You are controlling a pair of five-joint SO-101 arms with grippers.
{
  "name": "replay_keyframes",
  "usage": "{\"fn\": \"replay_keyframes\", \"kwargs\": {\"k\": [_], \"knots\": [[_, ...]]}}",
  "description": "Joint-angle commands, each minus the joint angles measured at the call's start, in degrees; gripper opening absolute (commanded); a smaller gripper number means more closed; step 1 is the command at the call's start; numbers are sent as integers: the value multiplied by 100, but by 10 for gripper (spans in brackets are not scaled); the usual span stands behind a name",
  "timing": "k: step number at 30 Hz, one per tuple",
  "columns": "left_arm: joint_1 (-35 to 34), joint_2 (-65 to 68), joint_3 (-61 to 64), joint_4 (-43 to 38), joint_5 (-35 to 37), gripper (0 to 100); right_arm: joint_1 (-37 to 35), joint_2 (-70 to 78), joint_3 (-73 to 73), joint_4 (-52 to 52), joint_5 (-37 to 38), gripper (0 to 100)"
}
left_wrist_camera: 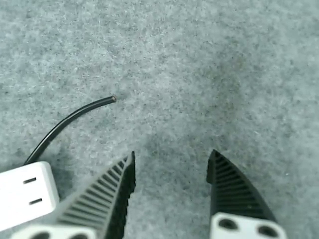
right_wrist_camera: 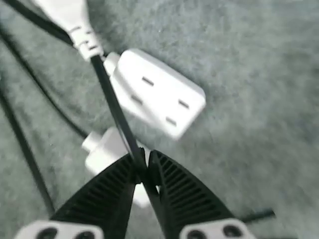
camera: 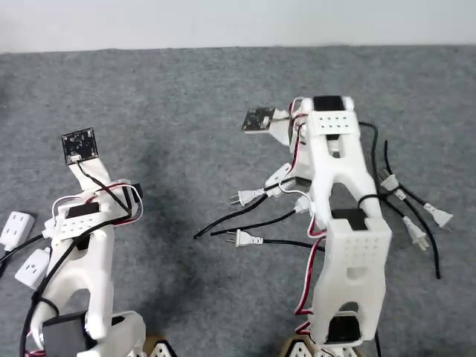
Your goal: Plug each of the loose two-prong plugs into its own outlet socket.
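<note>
While my right arm (camera: 338, 186) stretches toward twelve o'clock, right gripper (right_wrist_camera: 144, 158) pinching a black cord (right_wrist_camera: 114, 107), my left gripper (left_wrist_camera: 173, 154) hangs part open.

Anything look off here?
Right gripper is shut on a black cord, not on a plug body. Beside the outlet block near the left gripper, a cable ends loose, without a plug.

White socket (right_wrist_camera: 157, 99); black cord (right_wrist_camera: 113, 107); grey speckled carpet (left_wrist_camera: 199, 59); black ribbed left tool (left_wrist_camera: 171, 159).
</note>
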Motion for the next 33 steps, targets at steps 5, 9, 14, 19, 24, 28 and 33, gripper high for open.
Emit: {"fn": "replay_keyframes", "kwargs": {"k": [5, 9, 14, 19, 24, 28, 33], "knots": [[53, -158, -40, -114, 9, 225, 840, -1367, -88, 391, 237, 9], [53, -158, -40, -114, 9, 225, 1613, -1596, -88, 602, 747, 9], [53, -158, -31, -114, 9, 225, 2686, -1648, -97, 549, 1389, 9], [53, -158, -31, -114, 9, 225, 2853, -1437, -53, 848, 1363, 9], [44, -158, -22, -114, 9, 225, 2105, -1543, -44, 1297, 1292, 164], [44, -158, -22, -114, 9, 225, 1226, -1851, 352, 1297, 1002, 346], [44, -158, -22, -114, 9, 225, -40, -2053, 1336, 1270, 1002, 342]]}}
